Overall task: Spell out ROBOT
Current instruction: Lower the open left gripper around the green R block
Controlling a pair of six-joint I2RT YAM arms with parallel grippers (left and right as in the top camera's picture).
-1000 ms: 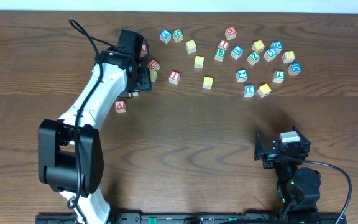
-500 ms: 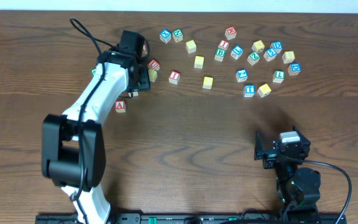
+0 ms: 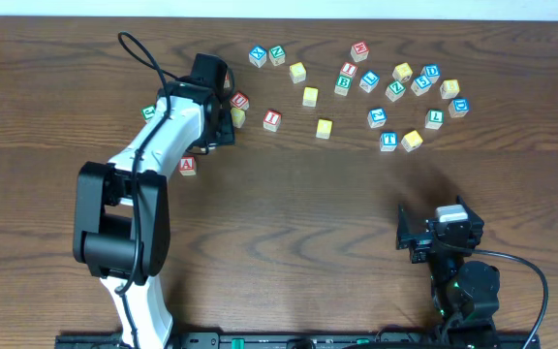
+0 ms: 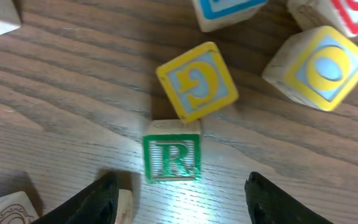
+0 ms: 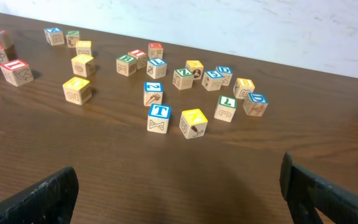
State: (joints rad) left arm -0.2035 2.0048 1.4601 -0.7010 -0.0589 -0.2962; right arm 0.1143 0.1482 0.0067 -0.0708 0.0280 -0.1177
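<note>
The green R cube (image 4: 171, 158) lies flat on the table just ahead of my open left gripper (image 4: 182, 202), level with the gap between its fingers and touching neither. A yellow G cube (image 4: 197, 81) touches its far edge. In the overhead view the left gripper (image 3: 223, 121) hides the R cube. The green B cube (image 3: 342, 85) sits in the far cluster. The blue T cube (image 3: 387, 141) (image 5: 159, 118) lies beside a yellow cube (image 3: 412, 141). Plain yellow cubes (image 3: 310, 96) (image 3: 325, 128) lie mid-table. My right gripper (image 3: 424, 237) (image 5: 179, 193) hangs open over bare wood.
A yellow O cube (image 4: 319, 66) lies right of the G cube. A pale cube (image 4: 124, 205) rests against my left finger. Red A (image 3: 188, 165) and red I (image 3: 272, 119) cubes lie near the left arm. Several more letter cubes crowd the far right.
The left arm has swung to the right and its gripper has come down slightly. A green-lettered cube at the far left has come out from under the arm. The right arm is still.
</note>
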